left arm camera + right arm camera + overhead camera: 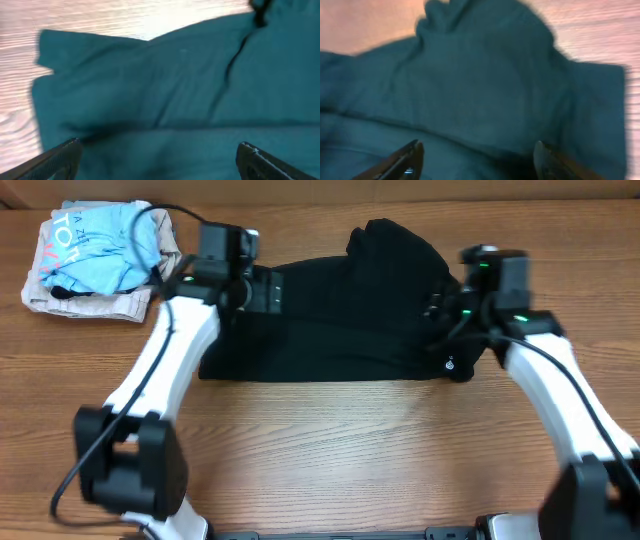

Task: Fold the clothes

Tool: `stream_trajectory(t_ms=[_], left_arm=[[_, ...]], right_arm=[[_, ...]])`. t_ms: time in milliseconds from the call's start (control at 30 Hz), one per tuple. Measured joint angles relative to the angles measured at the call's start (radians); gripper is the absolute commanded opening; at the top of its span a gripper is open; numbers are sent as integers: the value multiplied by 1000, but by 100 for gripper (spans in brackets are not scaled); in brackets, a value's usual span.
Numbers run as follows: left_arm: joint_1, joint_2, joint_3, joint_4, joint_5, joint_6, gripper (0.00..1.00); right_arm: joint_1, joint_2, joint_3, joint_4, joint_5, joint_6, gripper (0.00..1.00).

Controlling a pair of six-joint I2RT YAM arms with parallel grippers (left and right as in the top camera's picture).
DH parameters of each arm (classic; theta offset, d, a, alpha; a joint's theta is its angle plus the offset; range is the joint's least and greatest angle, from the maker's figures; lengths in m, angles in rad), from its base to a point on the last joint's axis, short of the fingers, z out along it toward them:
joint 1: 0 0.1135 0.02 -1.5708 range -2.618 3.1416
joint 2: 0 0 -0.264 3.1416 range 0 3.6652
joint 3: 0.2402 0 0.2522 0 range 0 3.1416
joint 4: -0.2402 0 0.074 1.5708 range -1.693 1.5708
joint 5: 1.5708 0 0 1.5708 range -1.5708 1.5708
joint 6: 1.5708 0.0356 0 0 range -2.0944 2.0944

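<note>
The black garment (340,310) lies spread across the middle of the table, with a small white round mark (449,362) near its front right corner. It looks dark teal in the left wrist view (165,100) and in the right wrist view (480,85). My left gripper (262,290) is over the garment's left end. Its fingers (157,150) are spread wide with only cloth below them. My right gripper (445,310) is over the garment's right end. Its fingers (477,152) are also spread wide above the cloth. Neither gripper holds anything.
A light-blue printed shirt (100,245) lies on a beige folded garment (90,302) at the back left corner. Bare wooden table (350,450) runs in front of the black garment. Both arm bases stand at the front edge.
</note>
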Motion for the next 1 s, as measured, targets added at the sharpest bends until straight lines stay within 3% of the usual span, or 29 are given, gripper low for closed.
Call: stream_trajectory(t_ms=[200, 467, 767, 1000], left_arm=[[-4, 139, 0, 117, -22, 0, 100], [-4, 246, 0, 152, -32, 0, 100], [-5, 311, 19, 96, -52, 8, 100], [-4, 312, 54, -92, -74, 0, 100]], right_arm=[[25, 199, 0, 68, 46, -10, 79], [25, 285, 0, 47, 63, -13, 80], [25, 301, 13, -77, 80, -15, 80], [25, 299, 33, -224, 90, 13, 81]])
